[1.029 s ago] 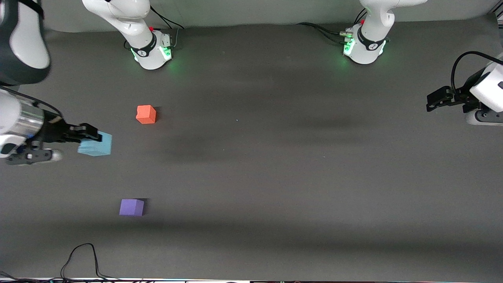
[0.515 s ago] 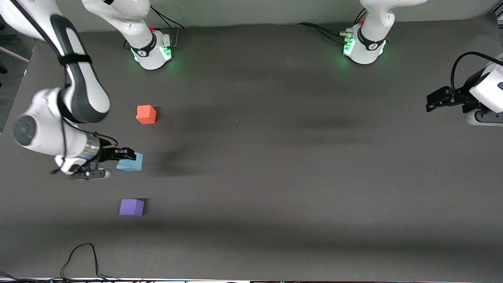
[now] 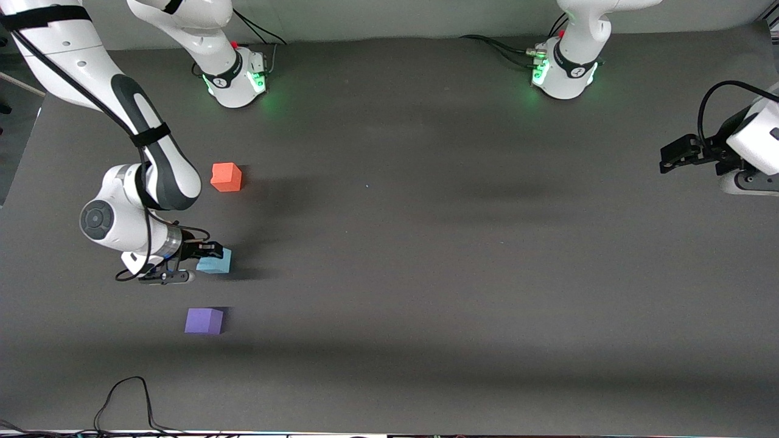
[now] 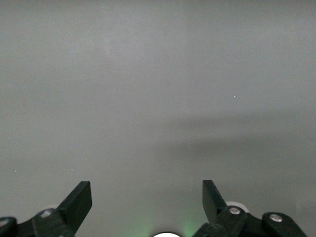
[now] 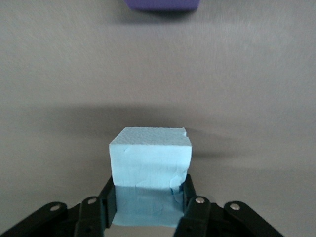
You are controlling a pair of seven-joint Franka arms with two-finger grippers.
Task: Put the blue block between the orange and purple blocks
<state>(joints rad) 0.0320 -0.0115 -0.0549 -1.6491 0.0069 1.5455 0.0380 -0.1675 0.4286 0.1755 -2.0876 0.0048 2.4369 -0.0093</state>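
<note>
Clamping the blue block [image 3: 216,261], the right gripper [image 3: 204,258] hangs over dark grey matting [image 3: 426,274] (left gripper [image 3: 669,157] parted).

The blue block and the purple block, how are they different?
The blue block is light sky-blue; the purple block is violet. The blue block is pinched in the right gripper; the purple block sits free on the table, touched by nothing. The purple block lies nearer the front camera than the blue one. Both are small foam cubes of about the same size.
</note>
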